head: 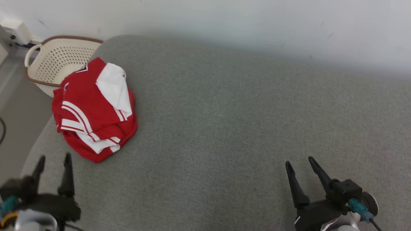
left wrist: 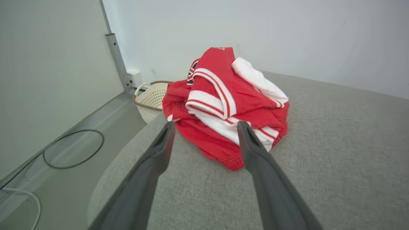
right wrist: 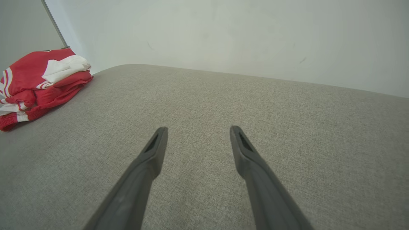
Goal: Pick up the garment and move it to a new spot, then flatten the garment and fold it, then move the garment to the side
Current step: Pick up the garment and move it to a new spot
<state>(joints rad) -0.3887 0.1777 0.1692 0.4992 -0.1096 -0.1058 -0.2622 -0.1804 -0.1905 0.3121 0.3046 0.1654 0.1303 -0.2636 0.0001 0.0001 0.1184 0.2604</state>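
At the far left of the grey cushion [head: 224, 112], in the head view, the red-and-white garment [head: 93, 109] is lying in a folded, rumpled bundle, with a white panel turned up on top. Its far edge is overhanging the cushion's rim beside a cream perforated basket [head: 57, 57], which is sitting on the floor against the pale wall [head: 224, 19]. The left gripper [head: 54, 157] is hovering at the lower left, near the bundle's closest hem but apart from it, its fingers spread and grasping nothing. The right gripper [head: 299, 161] is hanging at the lower right, well apart from the garment, its fingers likewise parted and empty.

In the left wrist view, the left gripper [left wrist: 206, 124] is pointing straight at the garment [left wrist: 223, 105], the two dark fingers standing wide with bare cushion between them and the red hem just beyond their tips. The basket [left wrist: 153, 94] is peeking out behind the bundle, and a dark cable [left wrist: 73, 148] is looping on the floor to the left.

In the right wrist view, the right gripper [right wrist: 198, 128] is hovering released over bare cushion [right wrist: 287, 143], while the garment [right wrist: 38, 80] is resting far off at the left edge.
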